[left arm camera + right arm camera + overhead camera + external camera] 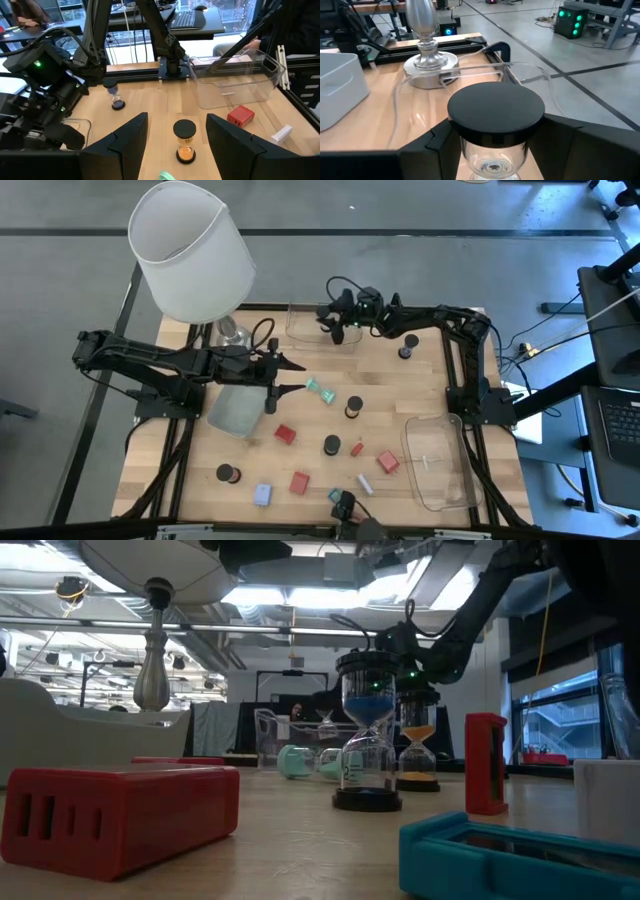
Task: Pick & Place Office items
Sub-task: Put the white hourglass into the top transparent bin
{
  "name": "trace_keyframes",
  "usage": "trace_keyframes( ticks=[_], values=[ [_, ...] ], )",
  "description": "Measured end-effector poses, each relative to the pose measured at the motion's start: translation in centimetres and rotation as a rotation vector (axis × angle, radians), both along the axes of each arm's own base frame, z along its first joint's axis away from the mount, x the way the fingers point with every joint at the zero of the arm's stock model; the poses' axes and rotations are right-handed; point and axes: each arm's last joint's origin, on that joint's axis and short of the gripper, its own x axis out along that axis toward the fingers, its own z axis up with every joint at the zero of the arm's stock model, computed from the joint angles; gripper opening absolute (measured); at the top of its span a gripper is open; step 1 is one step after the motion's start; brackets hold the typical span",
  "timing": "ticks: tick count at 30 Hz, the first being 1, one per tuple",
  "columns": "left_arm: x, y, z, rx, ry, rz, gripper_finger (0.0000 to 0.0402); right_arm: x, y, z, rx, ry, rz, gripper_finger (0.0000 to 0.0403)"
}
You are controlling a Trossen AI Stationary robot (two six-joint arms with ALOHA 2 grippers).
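right gripper at the table's far edge, over a clear tray, clamped on a black-capped sand timer. left gripper spread wide, holding nothing, just short of a teal timer lying on its side. orange-sand timer upright beyond its fingers. red blocks, other timers scattered mid-table; second tray near the right edge.

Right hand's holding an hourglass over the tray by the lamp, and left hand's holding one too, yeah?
No. The left hand is open and empty; the left wrist view shows an orange hourglass standing free ahead of it. The right hand does hold an hourglass over the tray by the lamp.
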Motion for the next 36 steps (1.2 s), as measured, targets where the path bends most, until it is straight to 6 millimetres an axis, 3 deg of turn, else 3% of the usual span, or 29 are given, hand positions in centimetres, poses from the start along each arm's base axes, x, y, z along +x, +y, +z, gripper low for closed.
trace_keyframes(
  ticks=[5,12,20,27,36],
  values=[
    [0.0,0.0,0.0,-0.001,0.000,-0.001,0.0198,-0.1,0.0,-0.4,0.017,0.035,-0.001,0.0174],
    [0.0,0.0,0.0,0.001,0.001,-0.002,0.0198,-0.2,0.0,-0.7,0.013,0.067,-0.016,0.0200],
    [0.0,0.0,0.0,0.006,0.001,-0.003,0.0198,-0.2,0.0,-0.8,0.020,0.083,-0.024,0.0177],
    [0.0,0.0,0.0,0.006,0.001,-0.003,0.0198,-0.3,0.1,-1.0,0.040,0.101,-0.023,0.0200],
    [0.0,0.0,0.0,0.006,0.002,-0.003,0.0198,-0.3,0.1,-1.2,0.048,0.114,-0.022,0.0180]
  ],
)
